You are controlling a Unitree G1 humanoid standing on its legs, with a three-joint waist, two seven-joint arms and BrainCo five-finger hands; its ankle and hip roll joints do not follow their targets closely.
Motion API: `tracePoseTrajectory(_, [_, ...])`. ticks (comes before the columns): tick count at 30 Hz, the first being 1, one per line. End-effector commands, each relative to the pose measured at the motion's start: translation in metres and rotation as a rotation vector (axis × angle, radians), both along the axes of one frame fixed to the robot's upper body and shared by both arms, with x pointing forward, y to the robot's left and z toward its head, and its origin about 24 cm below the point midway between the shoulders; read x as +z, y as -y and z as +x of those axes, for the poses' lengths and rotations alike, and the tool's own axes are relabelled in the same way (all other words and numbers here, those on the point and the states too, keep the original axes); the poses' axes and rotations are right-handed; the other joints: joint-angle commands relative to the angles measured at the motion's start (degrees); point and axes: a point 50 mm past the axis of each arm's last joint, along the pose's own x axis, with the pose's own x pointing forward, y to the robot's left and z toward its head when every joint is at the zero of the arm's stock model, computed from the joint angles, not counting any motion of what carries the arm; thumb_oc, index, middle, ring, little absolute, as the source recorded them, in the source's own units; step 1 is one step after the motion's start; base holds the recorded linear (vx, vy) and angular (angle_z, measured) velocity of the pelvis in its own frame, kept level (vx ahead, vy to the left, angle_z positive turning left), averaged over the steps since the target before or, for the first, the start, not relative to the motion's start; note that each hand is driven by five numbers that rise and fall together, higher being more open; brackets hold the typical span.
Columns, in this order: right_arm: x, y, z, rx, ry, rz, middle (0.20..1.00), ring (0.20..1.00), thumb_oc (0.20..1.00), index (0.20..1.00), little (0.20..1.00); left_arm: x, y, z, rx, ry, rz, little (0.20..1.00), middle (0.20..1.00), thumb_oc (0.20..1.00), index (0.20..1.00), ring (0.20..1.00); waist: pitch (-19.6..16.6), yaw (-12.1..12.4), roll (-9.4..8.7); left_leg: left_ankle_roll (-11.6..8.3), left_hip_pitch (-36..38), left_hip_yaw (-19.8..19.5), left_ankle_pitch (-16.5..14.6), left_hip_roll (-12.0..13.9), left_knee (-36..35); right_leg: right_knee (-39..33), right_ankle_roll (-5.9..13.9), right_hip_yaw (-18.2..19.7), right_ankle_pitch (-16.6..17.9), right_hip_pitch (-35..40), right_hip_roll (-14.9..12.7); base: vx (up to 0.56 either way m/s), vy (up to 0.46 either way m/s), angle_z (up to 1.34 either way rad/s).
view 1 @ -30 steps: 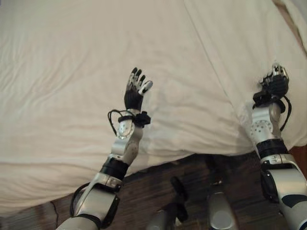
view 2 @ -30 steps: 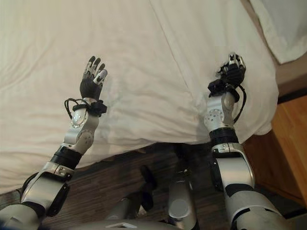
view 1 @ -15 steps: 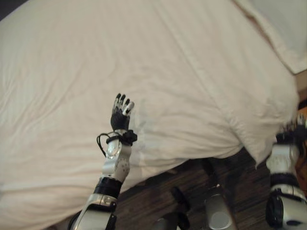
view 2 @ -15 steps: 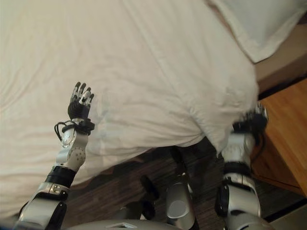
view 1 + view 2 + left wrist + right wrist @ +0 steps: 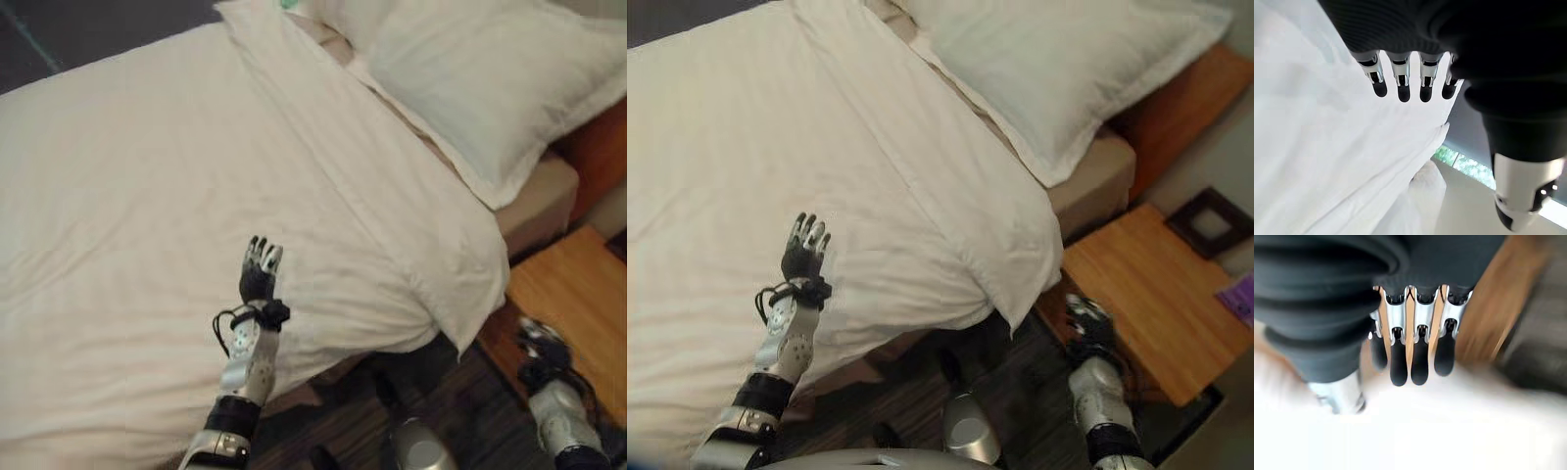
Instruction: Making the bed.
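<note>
The white duvet (image 5: 196, 196) lies spread over the bed (image 5: 1097, 191), its turned-back top edge running just below the pillow (image 5: 480, 88) and its near corner hanging off the mattress beside the wooden nightstand (image 5: 1156, 294). That drooping corner looks like the weak spot: it sags lower than the rest of the side edge, so a careless tug could drag the whole cover askew or pull it off toward the floor. The left robot hand (image 5: 260, 274) hovers over the duvet near its side edge, fingers straight and holding nothing; if it presses down and sweeps, it may bunch fresh wrinkles. The right robot hand (image 5: 1087, 323) is low beside the nightstand, clear of the cloth, fingers released; reaching back up, it could knock the nightstand or snag the hanging corner.
</note>
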Motion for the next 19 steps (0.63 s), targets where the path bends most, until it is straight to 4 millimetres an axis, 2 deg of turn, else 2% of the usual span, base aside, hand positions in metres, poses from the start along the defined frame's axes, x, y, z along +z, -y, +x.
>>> tracePoseTrajectory(1, [0.029,0.017,0.023,-0.001,0.129,-0.127,1.000,1.000,1.000,1.000,1.000,0.028,-0.021,0.007,-0.012,0.102,0.186,1.000,1.000,1.000,1.000,1.000,-0.2,1.0,-1.77,-1.29,2.2,-2.4,-1.3,1.1,0.7,0.7,2.97,-1.8,-5.5,4.7,-2.4,0.03,0.000,0.61])
tracePoseTrajectory(2, [0.034,0.011,0.025,0.023,0.151,-0.141,1.000,1.000,1.000,1.000,1.000,0.027,-0.023,0.002,-0.025,0.092,0.211,1.000,1.000,1.000,1.000,1.000,-0.4,1.7,-2.29,-1.40,2.2,-2.9,-1.2,1.3,0.7,0.7,2.79,-2.8,-5.6,5.2,-2.4,0.06,-0.022,0.60])
tracePoseTrajectory(3, [0.040,-0.005,0.029,0.099,0.186,-0.158,1.000,1.000,1.000,1.000,1.000,0.025,-0.027,-0.005,-0.052,0.077,0.277,1.000,1.000,1.000,1.000,1.000,-0.7,3.0,-3.38,-1.55,2.2,-4.1,-1.2,1.6,0.7,0.7,2.61,-4.5,-6.0,6.3,-2.4,0.05,-0.016,0.33])
tracePoseTrajectory(4, [0.044,-0.011,0.031,0.128,0.205,-0.169,1.000,1.000,1.000,1.000,1.000,0.025,-0.029,-0.008,-0.055,0.073,0.308,1.000,1.000,1.000,1.000,1.000,-0.8,3.6,-3.76,-1.59,2.2,-4.4,-1.2,1.6,0.7,0.7,2.64,-5.0,-6.0,6.5,-2.4,0.03,-0.016,0.55])
tracePoseTrajectory(8, [0.057,-0.026,0.036,0.212,0.264,-0.242,1.000,1.000,1.000,1.000,1.000,0.027,-0.037,-0.015,-0.059,0.065,0.374,1.000,1.000,1.000,1.000,1.000,-1.2,5.1,-4.99,-1.68,2.2,-5.5,-1.2,1.9,0.7,0.7,2.62,-6.6,-6.4,7.6,-2.3,0.02,-0.015,0.35])
tracePoseTrajectory(9, [0.066,-0.034,0.039,0.272,0.291,-0.333,1.000,1.000,1.000,1.000,1.000,0.030,-0.042,-0.018,-0.068,0.061,0.446,1.000,1.000,1.000,1.000,1.000,-1.4,6.1,-5.70,-1.68,2.3,-6.3,-1.3,2.1,0.7,0.7,2.64,-7.2,-6.7,8.1,-2.3,0.01,-0.024,0.20])
tracePoseTrajectory(14, [0.068,-0.044,0.040,0.309,0.305,-0.372,1.000,1.000,1.000,1.000,1.000,0.036,-0.049,-0.024,-0.061,0.065,0.552,1.000,1.000,1.000,1.000,1.000,-1.7,6.6,-5.85,-1.49,3.1,-6.7,-1.7,2.1,0.7,0.7,2.61,-7.5,-6.9,9.1,-2.2,0.02,-0.006,0.15])
tracePoseTrajectory(19, [0.052,-0.050,0.033,0.314,0.254,-0.302,1.000,1.000,1.000,1.000,1.000,0.051,-0.048,-0.022,-0.060,0.127,0.646,1.000,1.000,1.000,1.000,1.000,-2.1,6.0,-4.54,-1.09,4.3,-6.6,-2.3,1.8,0.7,1.0,2.56,-7.0,-7.2,9.7,-2.2,0.01,0.035,0.03])
